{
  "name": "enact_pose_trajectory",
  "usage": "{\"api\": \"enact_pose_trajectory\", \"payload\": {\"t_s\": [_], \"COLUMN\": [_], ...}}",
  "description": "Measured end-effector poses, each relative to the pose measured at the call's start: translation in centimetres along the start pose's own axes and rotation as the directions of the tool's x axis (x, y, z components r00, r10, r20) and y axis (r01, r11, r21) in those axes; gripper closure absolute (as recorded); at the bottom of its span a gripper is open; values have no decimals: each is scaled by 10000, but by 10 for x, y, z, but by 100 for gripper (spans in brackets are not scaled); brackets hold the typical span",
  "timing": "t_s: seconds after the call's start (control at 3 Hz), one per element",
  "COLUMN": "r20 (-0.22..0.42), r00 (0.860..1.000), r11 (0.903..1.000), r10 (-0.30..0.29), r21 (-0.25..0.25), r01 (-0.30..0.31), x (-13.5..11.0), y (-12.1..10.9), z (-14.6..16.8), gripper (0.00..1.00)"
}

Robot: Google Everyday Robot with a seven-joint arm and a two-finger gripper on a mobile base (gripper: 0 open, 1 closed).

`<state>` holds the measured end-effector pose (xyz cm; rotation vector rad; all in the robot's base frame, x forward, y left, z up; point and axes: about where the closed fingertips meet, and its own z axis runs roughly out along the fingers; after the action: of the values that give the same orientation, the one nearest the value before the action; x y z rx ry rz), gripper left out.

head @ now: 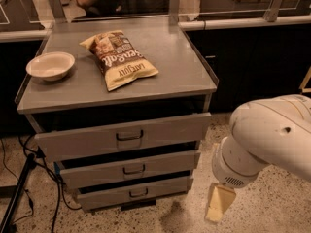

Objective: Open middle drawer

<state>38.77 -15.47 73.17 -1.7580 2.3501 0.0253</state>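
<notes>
- Camera view: a grey metal cabinet (181,57) is seen from above and in front, with three drawer fronts stacked below its flat top.
- The middle drawer (165,164) is found as the second front down, wide and shallow, with a small dark bar handle (133,169) at its centre.
- A dark gap is seen above this front. The drawer appears to be shut or very nearly so, though this is hard to judge in the shadow.
- The taller top front (73,142) is set above it and carries a larger handle (129,136).
- The lowest front (104,198) is set below, slightly narrower.
- A pale bowl (50,65) is placed upright on the left of the cabinet top.
- A bag of chips (120,58) is laid flat to the right of the bowl, near it but apart.
- The gripper (219,204) is seen low on the right, well above the speckled floor (277,212). It is seen level with the lowest front and well apart from the cabinet.
- Only a pale yellowish slab of the gripper is shown below the rounded white arm (265,140), so whether it is spread or closed cannot be told. Nothing is seen to be held by it.
- No handle is touched by the gripper.
- Dark cables (54,191) are trailed over the floor at the near left of the cabinet.
</notes>
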Motion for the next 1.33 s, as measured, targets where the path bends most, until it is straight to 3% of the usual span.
{"api": "enact_pose_trajectory", "payload": {"t_s": [0.33,0.67,1.0,1.33], "r20": [-17,98,538,874], "r00": [10000,9997,9982,9961], "r11": [10000,9986,9939,9888], "r10": [13,205,280,118], "r21": [4,-480,-1082,-1495], "r01": [-13,-201,-220,14], "x": [2,-2,-18,-40], "y": [3,30,62,78], "z": [2,37,83,114], "gripper": [0,0,0,0]}}
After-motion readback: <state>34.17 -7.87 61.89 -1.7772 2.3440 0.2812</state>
